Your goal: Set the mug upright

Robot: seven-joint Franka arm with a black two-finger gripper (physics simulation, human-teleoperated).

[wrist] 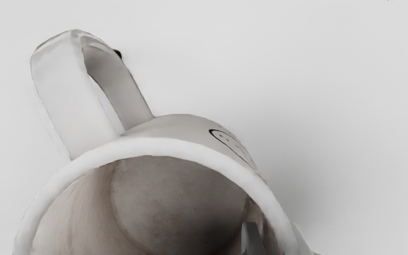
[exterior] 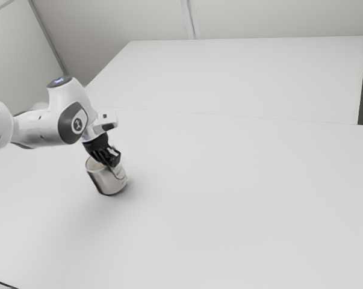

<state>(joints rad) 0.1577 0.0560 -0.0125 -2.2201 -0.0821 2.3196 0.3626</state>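
Right, the gripper [exterior: 114, 166] is closed down on the wall of the mug [exterior: 103, 180], with one finger [wrist: 253, 239] inside the mouth and the other [wrist: 304, 242] outside it. Only the thickness of that wall keeps the two apart. Looking into the mouth, and calling the handle [wrist: 57, 92] twelve o'clock, the grip is at about four o'clock on the rim [wrist: 168, 146].

The mug is tilted, neither upright nor flat on its side. In the exterior view its mouth leans toward eleven o'clock and its base is toward five. Whether the base touches the table [exterior: 241, 192] I cannot tell. On that same rim clock, a black line drawing [wrist: 225, 140] sits on the outer wall at about two o'clock. The inside is brownish grey, darker near the inner finger.

A soft shadow lies on the table just beside the mug, toward three o'clock in the exterior view. The arm [exterior: 43, 127] comes in from nine o'clock there and bends down to the mug, which is between eight and nine o'clock from the middle of that view. Farther off, toward one o'clock, is another pale surface [exterior: 241, 75], with a light wall [exterior: 127, 18] behind it.
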